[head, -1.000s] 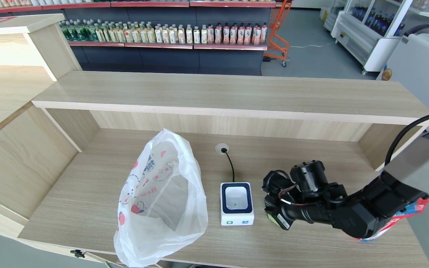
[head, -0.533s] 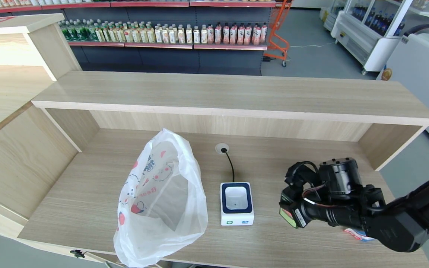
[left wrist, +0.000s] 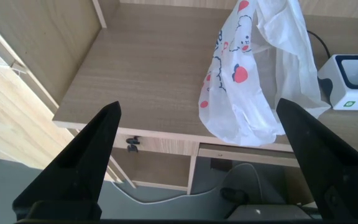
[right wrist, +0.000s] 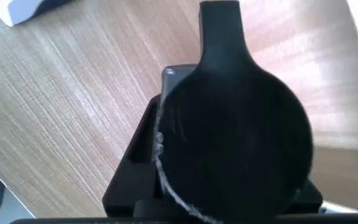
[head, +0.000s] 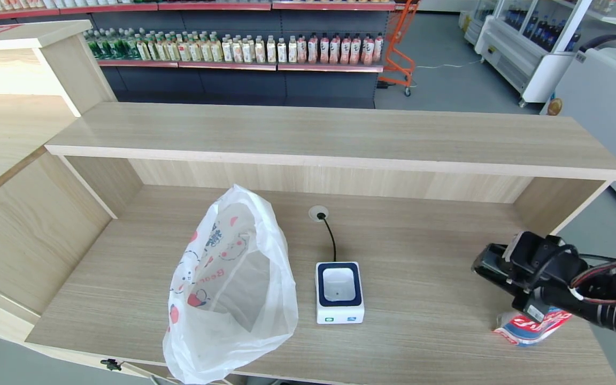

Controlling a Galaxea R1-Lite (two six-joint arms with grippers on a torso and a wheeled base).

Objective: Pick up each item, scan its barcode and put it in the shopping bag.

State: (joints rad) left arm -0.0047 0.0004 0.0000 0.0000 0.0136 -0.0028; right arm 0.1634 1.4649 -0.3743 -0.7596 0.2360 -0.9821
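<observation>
Noting right gripper [head: 487, 264] above packet [head: 527, 329] at front right corner of desk [head: 425, 251]; it is holding a dark item. Recording left gripper [left wrist: 199, 106] gaping, empty.

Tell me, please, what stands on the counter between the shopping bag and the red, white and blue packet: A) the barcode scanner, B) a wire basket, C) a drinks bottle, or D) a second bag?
A: the white barcode scanner stands to the right of the shopping bag and to the left of the packet in the head view.
</observation>
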